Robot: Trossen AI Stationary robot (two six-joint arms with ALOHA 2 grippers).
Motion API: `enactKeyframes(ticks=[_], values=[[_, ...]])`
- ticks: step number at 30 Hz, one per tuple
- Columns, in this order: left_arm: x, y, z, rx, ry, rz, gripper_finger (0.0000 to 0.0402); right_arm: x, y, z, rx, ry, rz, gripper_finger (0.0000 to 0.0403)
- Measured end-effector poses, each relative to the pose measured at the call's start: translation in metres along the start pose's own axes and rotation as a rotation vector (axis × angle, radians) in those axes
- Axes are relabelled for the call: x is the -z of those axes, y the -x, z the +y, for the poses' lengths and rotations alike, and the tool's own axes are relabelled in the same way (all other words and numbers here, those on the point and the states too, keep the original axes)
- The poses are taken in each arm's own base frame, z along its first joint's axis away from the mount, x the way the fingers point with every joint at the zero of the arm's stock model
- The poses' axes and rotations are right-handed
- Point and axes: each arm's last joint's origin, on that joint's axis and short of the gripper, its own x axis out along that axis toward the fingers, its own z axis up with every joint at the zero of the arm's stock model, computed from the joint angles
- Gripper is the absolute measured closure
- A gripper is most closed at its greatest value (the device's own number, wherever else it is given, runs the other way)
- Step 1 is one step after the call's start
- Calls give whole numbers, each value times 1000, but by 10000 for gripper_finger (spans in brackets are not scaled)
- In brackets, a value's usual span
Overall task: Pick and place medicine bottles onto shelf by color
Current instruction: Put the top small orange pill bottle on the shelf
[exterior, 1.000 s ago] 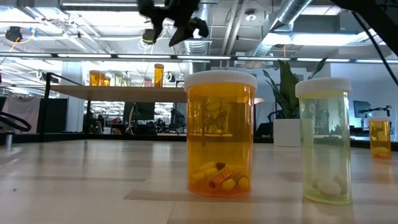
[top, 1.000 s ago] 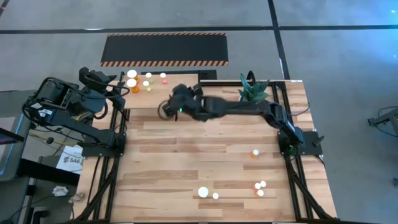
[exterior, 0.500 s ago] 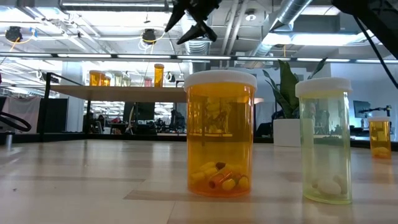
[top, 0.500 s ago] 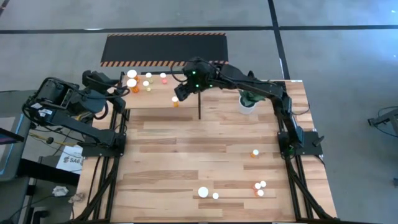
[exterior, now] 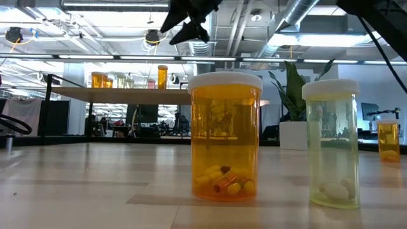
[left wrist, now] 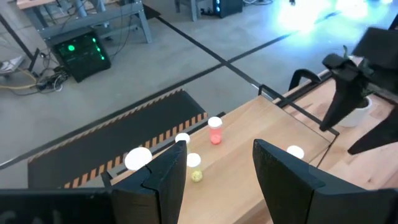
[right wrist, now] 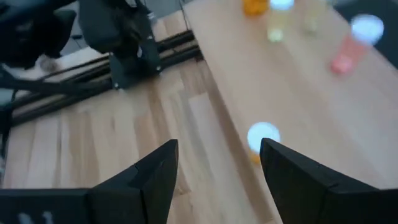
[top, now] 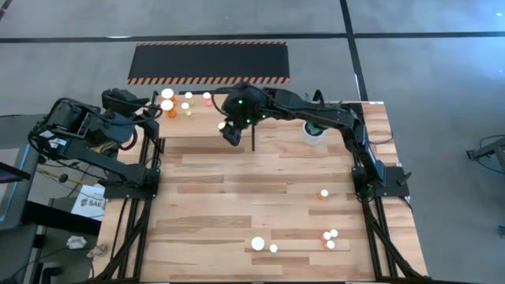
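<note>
The light-wood shelf [top: 197, 118] stands at the table's far left. On its left end stand several white-capped medicine bottles [top: 186, 101]: orange, yellowish and pinkish-red [left wrist: 215, 131]. A lone orange bottle [top: 222, 126] [right wrist: 262, 140] stands on the shelf's right part. My right gripper [top: 230, 136] [right wrist: 221, 180] hovers open above and just beside it, touching nothing. My left gripper [top: 151, 115] [left wrist: 217, 180] waits open at the shelf's left end. More bottles [top: 323, 193] [top: 258, 244] [top: 330, 238] stand on the table; two big ones [exterior: 226, 137] [exterior: 332, 143] fill the low view.
A white pot with a green plant [top: 314, 128] stands at the far right, under my right arm. A black mat with orange-striped edges [top: 209, 63] lies on the floor beyond the table. Bare wood spreads across the table's middle [top: 237, 189].
My right arm has swung from lying across the table toward the far edge and risen, its wrist turning; its gripper stays open over the shelf's right part. The lone orange bottle, hidden under the gripper a second ago, now shows standing on the shelf.
</note>
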Motion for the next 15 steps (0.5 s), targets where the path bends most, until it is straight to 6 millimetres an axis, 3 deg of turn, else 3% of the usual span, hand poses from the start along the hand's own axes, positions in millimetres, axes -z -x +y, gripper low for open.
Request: enactKeyframes(ticks=[7, 15], values=[[0, -2, -5, -5, -12, 7, 228, 2, -16, 10, -16, 249, -20, 152], [0, -7, -15, 3, -36, 37, 228, 12, -41, -3, 10, 229, 31, 152]])
